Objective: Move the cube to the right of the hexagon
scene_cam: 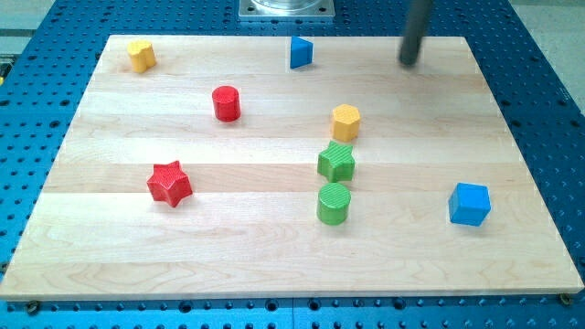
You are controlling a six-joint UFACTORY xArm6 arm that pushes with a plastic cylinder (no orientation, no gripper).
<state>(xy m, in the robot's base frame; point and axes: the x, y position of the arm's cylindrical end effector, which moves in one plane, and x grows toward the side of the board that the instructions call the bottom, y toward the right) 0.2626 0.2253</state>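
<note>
The single camera view looks down at a slant on a pale wooden board (274, 247) resting on a blue perforated metal table (548, 110).

The landmark is the yellow-orange hexagon block (345, 122), a little right of the board's middle. The blue cube (470, 204), the block to be moved, sits well to the hexagon's right and nearer the view's bottom, close to the board's right edge, apart from everything else.

The arm's dark rod ends in the tip (408, 62), which stands toward the view's top and slightly right of the hexagon, touching no block. There is no gripper, so nothing is held or clamped.

The cube looks small, rigid and light, probably plastic, and should slide easily on smooth wood. It cannot be grasped; a push against the middle of a flat face seems best, since an off-centre push may spin it.

Just below the hexagon lie a green star block (336, 162) and a green cylinder (334, 203). To its left are a red cylinder (226, 103) and a red star (169, 183). Above it is a blue triangular block (301, 52), and far upper left a yellow block (141, 56) of unclear shape.
</note>
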